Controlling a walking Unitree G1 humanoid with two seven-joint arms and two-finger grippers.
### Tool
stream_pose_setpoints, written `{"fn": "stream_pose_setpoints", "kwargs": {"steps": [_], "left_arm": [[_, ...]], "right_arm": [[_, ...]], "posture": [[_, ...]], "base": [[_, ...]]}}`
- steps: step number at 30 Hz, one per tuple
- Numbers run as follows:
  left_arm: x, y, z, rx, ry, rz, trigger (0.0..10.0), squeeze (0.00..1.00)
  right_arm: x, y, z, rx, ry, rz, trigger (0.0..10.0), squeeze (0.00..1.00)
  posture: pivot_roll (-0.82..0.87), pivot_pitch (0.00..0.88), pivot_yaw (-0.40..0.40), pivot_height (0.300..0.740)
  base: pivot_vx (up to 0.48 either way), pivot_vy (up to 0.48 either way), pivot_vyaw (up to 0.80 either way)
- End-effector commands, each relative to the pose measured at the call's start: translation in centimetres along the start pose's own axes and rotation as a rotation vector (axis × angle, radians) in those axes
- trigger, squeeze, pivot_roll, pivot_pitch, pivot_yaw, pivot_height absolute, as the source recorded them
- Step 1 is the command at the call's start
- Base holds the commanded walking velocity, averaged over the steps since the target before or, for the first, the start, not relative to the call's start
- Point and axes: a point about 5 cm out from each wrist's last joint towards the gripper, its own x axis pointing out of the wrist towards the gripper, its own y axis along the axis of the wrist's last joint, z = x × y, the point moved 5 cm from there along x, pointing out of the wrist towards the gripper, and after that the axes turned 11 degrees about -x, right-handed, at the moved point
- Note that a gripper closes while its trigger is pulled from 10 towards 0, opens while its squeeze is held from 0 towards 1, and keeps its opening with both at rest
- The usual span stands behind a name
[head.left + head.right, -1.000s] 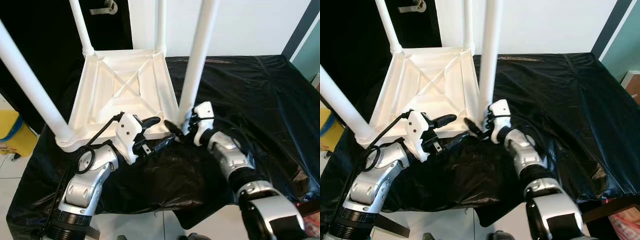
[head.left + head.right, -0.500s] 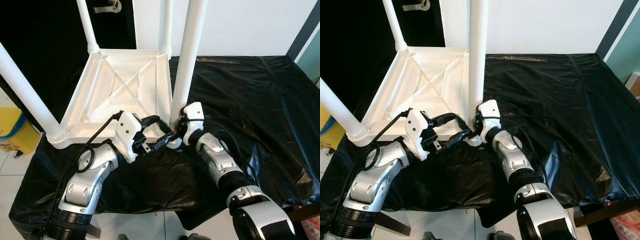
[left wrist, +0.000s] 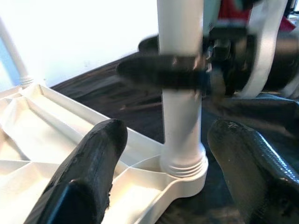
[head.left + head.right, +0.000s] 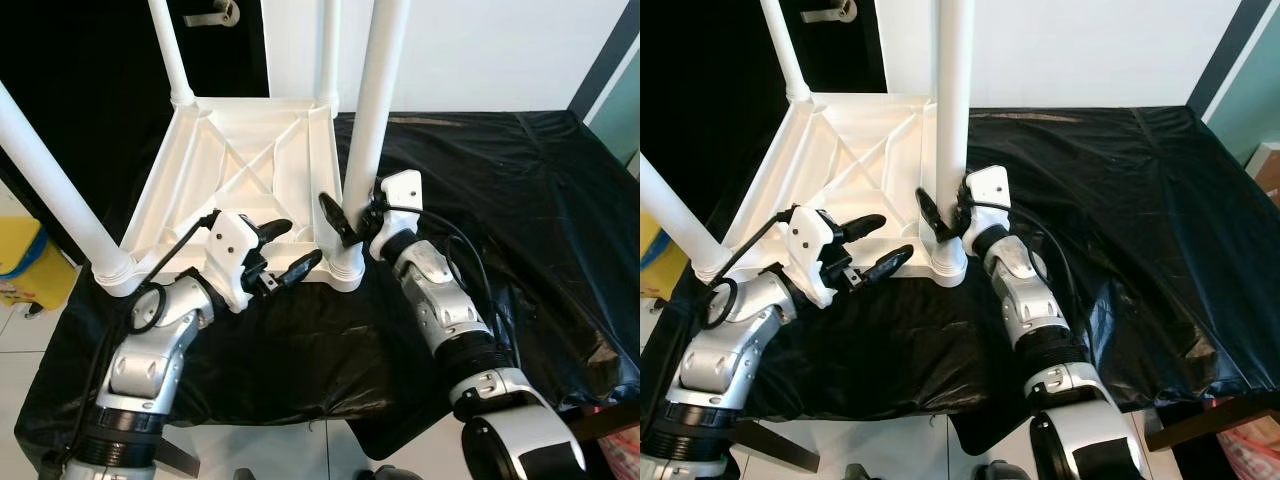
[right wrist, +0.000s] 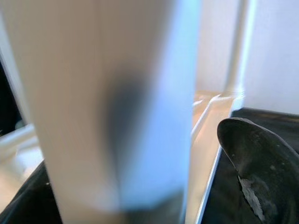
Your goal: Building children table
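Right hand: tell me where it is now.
In the left eye view, the right hand is open around the near-right table leg just above its socket, right of the left hand.

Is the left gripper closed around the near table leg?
No, the left gripper is open beside the leg, while the right gripper is open around it.

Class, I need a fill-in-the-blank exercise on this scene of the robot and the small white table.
The white table lies ____ on the black sheet, legs up.
The right gripper is around the table's near ____ leg.
The left gripper hovers ____ by the table's near edge.

Missing words: upside down; right; open
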Motion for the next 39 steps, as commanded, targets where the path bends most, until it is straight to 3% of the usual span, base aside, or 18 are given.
{"fn": "stream_pose_setpoints", "kwargs": {"steps": [1,10,15,16,20,21,26,27,28,29,39], "left_arm": [[-0.4,-0.4,-1.5,0.014,0.079,-0.014,10.0,0.00],[-0.3,-0.9,-2.7,0.024,0.090,-0.038,10.0,0.00],[-0.1,-0.9,-2.8,0.028,0.088,-0.039,10.0,0.00],[0.0,-0.8,-3.0,0.034,0.084,-0.039,10.0,0.00],[0.2,-0.7,-3.2,0.041,0.081,-0.040,10.0,0.00],[0.3,-0.5,-3.3,0.049,0.077,-0.040,10.0,0.00],[0.4,-0.4,-3.5,0.055,0.074,-0.039,10.0,0.00],[0.6,-0.4,-3.6,0.059,0.071,-0.040,10.0,0.00],[0.7,-0.4,-3.7,0.060,0.069,-0.040,10.0,0.00],[0.8,-0.5,-3.9,0.063,0.066,-0.040,10.0,0.00],[2.1,-1.4,-5.2,0.075,0.124,-0.068,10.0,0.00]], "right_arm": [[1.3,3.5,-0.1,-0.007,-0.029,0.081,10.0,0.00],[2.0,7.3,0.0,-0.006,-0.118,0.113,10.0,0.00],[2.0,7.7,0.1,-0.027,-0.138,0.105,10.0,0.00],[2.0,7.7,0.3,-0.036,-0.157,0.080,0.0,0.00],[2.0,7.5,0.4,-0.037,-0.170,0.060,0.0,0.00],[1.9,7.2,0.7,-0.039,-0.190,0.035,10.0,0.00],[1.9,7.0,0.9,-0.037,-0.202,0.012,10.0,0.00],[1.8,6.9,1.0,-0.035,-0.211,0.000,2.7,0.00],[1.8,6.9,1.1,-0.034,-0.215,-0.008,2.7,0.00],[1.7,7.0,1.1,-0.030,-0.221,-0.022,10.0,0.00],[1.1,6.7,1.3,0.038,-0.254,-0.102,10.0,0.00]], "posture": [[-0.06,0.058,-0.053,0.740],[-0.07,0.056,-0.047,0.740],[-0.08,0.057,-0.045,0.740],[-0.08,0.057,-0.045,0.740],[-0.08,0.056,-0.043,0.740],[-0.08,0.056,-0.042,0.740],[-0.08,0.056,-0.042,0.740],[-0.08,0.056,-0.042,0.740],[-0.08,0.055,-0.042,0.740],[-0.08,0.057,-0.042,0.740],[-0.09,0.062,-0.039,0.740]], "base": [[0.000,0.000,0.00],[0.000,0.000,0.00],[0.000,0.000,0.00],[0.000,0.000,0.00],[0.000,0.000,0.00],[0.000,0.000,0.00],[0.000,0.000,0.00],[0.000,0.000,0.00],[0.000,0.000,0.00],[0.000,0.000,0.00],[0.000,0.000,0.00]]}}
